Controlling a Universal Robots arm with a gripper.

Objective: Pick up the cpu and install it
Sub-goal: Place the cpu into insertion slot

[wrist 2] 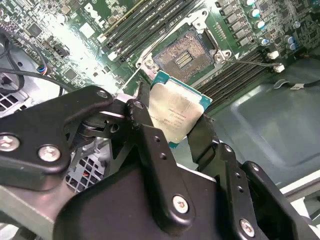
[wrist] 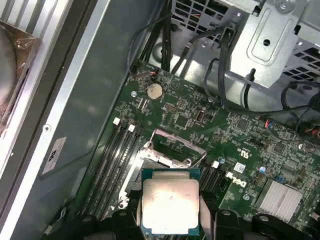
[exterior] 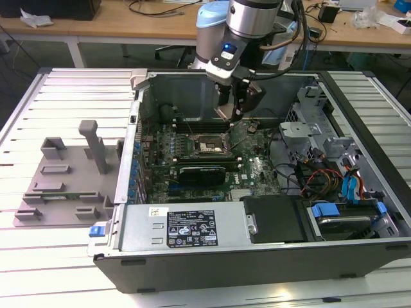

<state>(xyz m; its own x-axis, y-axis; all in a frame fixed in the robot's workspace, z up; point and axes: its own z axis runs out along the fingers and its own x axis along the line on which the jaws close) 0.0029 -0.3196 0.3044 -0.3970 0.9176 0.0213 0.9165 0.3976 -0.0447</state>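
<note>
Exterior view: the gripper [exterior: 232, 117] hangs inside the open computer case [exterior: 128, 231], low over the motherboard [exterior: 257, 170] and near the socket [exterior: 209, 142].
Tool state: the fingers [wrist 2: 145, 125] press on two opposite edges of the cpu [wrist 2: 175, 114], pinching it between them.
Cpu position: in both wrist views it is held off the board with its silvery top facing the cameras. It is close to the socket but not in it.
Socket: the frame is open and the contact field is bare, with nothing seated in it.
Fixture tray [exterior: 64, 183]: grey, lying on the slatted table [exterior: 38, 256] outside the case, well apart from the gripper.
Done: the pick-up, judging by the cpu sitting in the grip clear of any surface.
Left: the install. As far as the pictures show, the cpu is not lined up squarely over the socket.
</note>
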